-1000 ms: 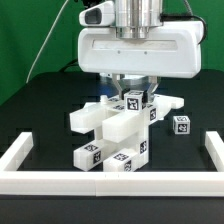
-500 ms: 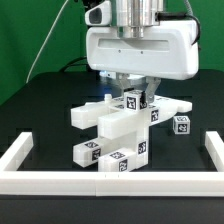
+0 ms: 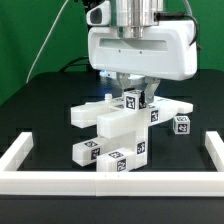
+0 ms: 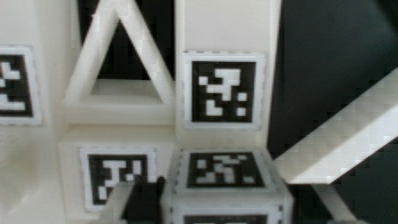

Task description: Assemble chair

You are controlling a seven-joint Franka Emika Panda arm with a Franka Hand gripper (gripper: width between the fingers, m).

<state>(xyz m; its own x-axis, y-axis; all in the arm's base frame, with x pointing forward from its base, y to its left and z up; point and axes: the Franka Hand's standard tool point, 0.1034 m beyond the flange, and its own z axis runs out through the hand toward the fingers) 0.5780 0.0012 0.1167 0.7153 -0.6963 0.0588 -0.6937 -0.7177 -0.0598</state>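
The chair parts (image 3: 112,132) stand joined in a stack of white tagged blocks at the table's middle. My gripper (image 3: 134,97) is right above the stack and shut on a small white tagged block (image 3: 133,103) at its top. In the wrist view the block (image 4: 222,178) sits between my dark fingers (image 4: 146,203), with a tag on its upper face. Beyond it are the cross-braced piece (image 4: 111,58) and a tagged upright (image 4: 224,90). Whether the held block is seated in the stack is hidden.
A small loose tagged cube (image 3: 181,124) lies on the black table at the exterior view's right of the stack. The low white border rail (image 3: 40,181) runs along the front and both sides. My wide white hand (image 3: 140,50) hangs over the stack.
My hand has stayed at the same place and height with the block. In the last second my hand has turned, and the stack has turned with it.
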